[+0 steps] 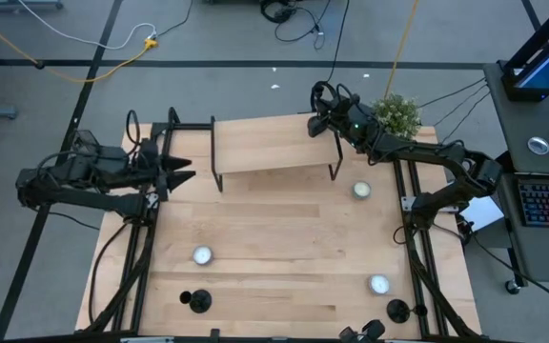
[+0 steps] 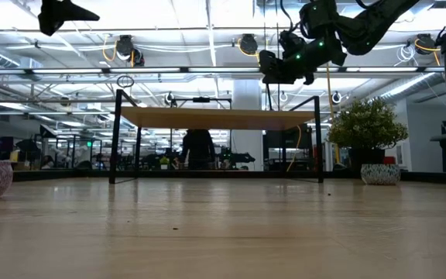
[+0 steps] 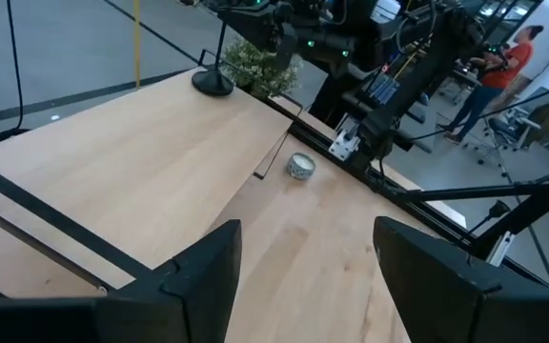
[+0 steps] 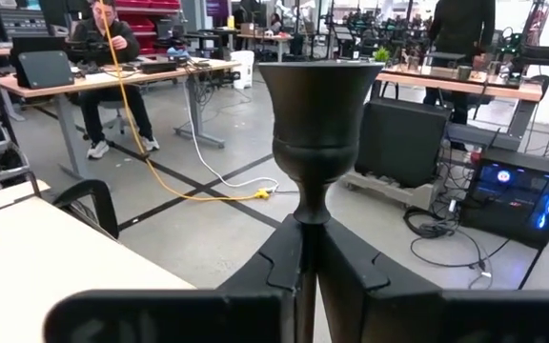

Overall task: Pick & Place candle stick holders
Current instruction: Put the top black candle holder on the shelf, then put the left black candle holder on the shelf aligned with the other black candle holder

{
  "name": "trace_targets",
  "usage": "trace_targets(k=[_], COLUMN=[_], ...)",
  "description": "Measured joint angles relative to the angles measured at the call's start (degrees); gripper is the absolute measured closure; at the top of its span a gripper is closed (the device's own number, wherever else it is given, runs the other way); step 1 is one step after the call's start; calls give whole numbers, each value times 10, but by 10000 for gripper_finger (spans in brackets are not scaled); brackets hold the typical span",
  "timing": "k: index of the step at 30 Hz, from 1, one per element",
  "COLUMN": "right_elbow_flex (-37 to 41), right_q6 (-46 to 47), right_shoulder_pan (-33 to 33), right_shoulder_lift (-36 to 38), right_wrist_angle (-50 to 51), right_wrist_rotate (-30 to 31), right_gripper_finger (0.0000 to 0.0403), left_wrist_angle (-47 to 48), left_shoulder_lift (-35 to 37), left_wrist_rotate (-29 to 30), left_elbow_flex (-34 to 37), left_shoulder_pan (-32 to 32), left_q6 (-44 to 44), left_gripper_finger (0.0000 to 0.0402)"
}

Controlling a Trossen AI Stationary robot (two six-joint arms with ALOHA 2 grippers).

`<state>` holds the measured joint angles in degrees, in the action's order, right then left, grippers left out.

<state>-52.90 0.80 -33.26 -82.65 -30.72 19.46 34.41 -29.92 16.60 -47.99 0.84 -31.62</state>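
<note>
My right gripper [image 1: 315, 121] is shut on one black candle stick holder [image 4: 315, 95] over the right end of the raised wooden shelf [image 1: 274, 145] at the table's far side. The left wrist view shows its disc base [image 3: 213, 83] on or just above the shelf top. Two more black holders stand on their bases at the near edge, one left [image 1: 198, 301] and one right [image 1: 398, 310]. My left gripper [image 1: 181, 170] is open and empty in the air at the table's left, pointing toward the shelf. My right gripper pinches the holder's thin stem [image 4: 309, 221] between its two fingers, just below the cup top. The fingers come level from the table's right side and lie across the stem. The holder is upright; I cannot tell whether its base touches the shelf.
Three small white tealights lie on the table: near left [image 1: 202, 254], near right [image 1: 379, 284] and right of the shelf [image 1: 361, 190]. A potted plant [image 1: 398, 112] stands at the far right corner. People show in the room beyond.
</note>
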Motion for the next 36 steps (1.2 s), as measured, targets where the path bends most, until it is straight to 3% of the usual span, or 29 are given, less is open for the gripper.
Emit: trace_targets(k=[14, 24, 36], right_elbow_flex=[0, 0, 0], right_q6=[14, -40, -60], right_shoulder_pan=[0, 22, 27], right_shoulder_lift=[0, 11, 83], right_wrist_angle=[30, 51, 185], right_wrist_rotate=[0, -1, 0], right_gripper_finger=[315, 222, 144], left_wrist_angle=[0, 1, 1], left_shoulder_lift=[-1, -1, -1], left_wrist_rotate=[-16, -17, -17], left_elbow_flex=[0, 0, 0], left_shoulder_pan=[0, 0, 0], left_q6=[-2, -2, 13], left_gripper_finger=[156, 156, 156])
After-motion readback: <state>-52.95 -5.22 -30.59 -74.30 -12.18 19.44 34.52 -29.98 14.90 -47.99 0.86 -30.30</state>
